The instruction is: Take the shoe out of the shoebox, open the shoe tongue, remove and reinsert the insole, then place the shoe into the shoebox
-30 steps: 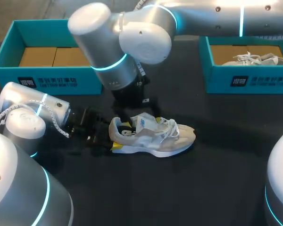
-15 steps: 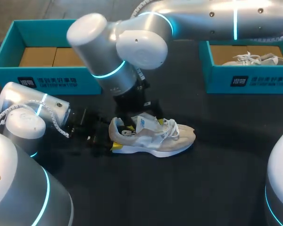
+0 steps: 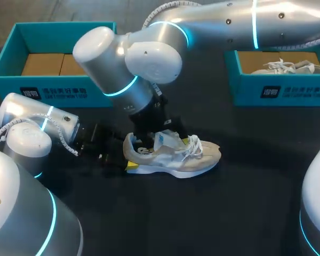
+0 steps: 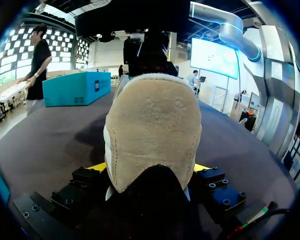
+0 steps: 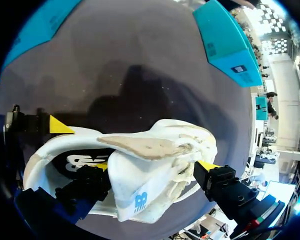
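Head view — shoe (image 3: 192,157) sits on the bench (image 3: 245,213), toe towards my right. It is out of both the left-hand shoebox (image 3: 53,90) and the right-hand shoebox (image 3: 280,90), which holds a second shoe (image 3: 288,66). Over the last second the right arm has swung left, and the right gripper (image 3: 165,141) has turned at the shoe's mouth. The tongue (image 3: 164,136) now stands a little higher. Shoe and left gripper (image 3: 125,157) have not shifted. I judge the tongue-opening step to be under way, with the insole work still to come.

Left wrist view — this shows what the big arm hides from above. The heel of the shoe (image 4: 152,130) fills the left gripper (image 4: 149,170), and a yellow-tipped finger (image 4: 97,166) presses each flank. The left fingers are clamped on the heel, steadying it.

Right wrist view — only here is the mouth of the shoe (image 5: 45,150) seen from inside. The right gripper (image 5: 155,167) straddles the tongue (image 5: 140,197), with one finger (image 5: 92,182) down in the opening and the other outside by the laces. Both seem to bear on the tongue, so I take them as closed on it, though they stand wide. The dark insole (image 5: 82,161) lies in place beneath.
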